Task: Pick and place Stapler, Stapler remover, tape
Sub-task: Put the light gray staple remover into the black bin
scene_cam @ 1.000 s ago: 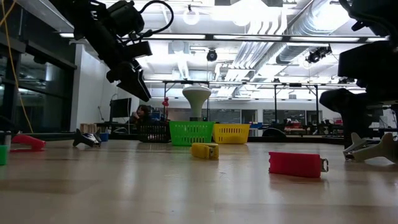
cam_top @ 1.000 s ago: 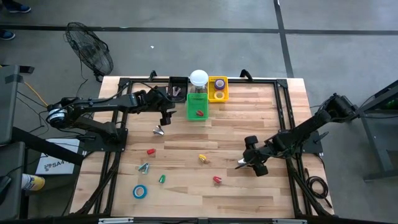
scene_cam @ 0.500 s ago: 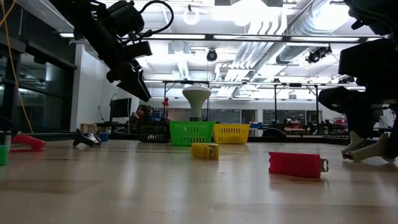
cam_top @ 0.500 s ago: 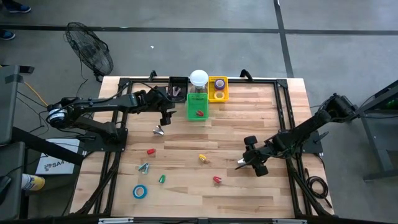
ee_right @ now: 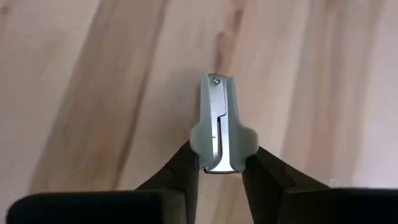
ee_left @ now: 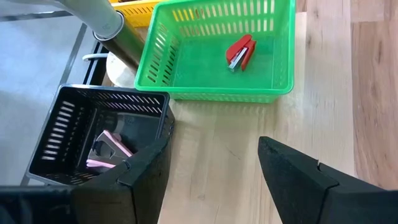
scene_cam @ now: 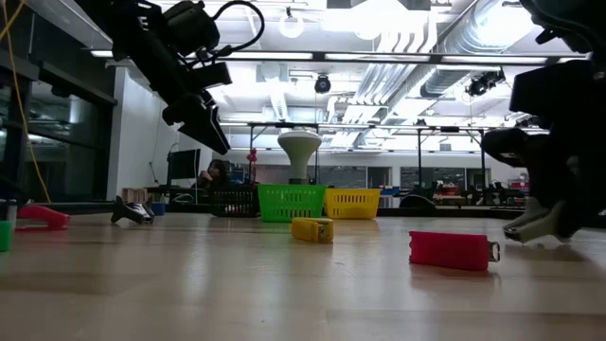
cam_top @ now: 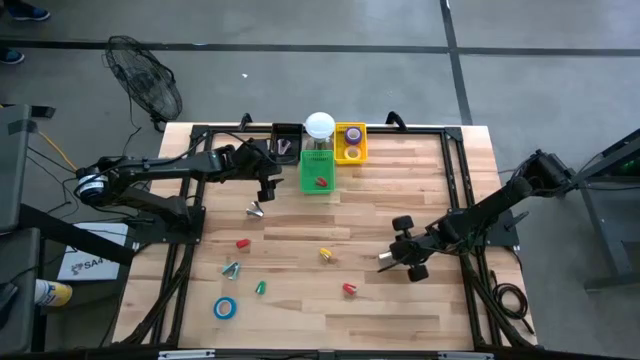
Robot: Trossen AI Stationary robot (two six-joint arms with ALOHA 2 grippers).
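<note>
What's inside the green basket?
The green basket holds one small red stapler lying on its floor. The rest of the floor looks bare. In the low view, the basket's wall hides whatever is inside.

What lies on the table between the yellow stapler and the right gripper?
In the high view, only bare wood lies between the yellow stapler and the right gripper, which is shut on a grey staple remover.
</note>
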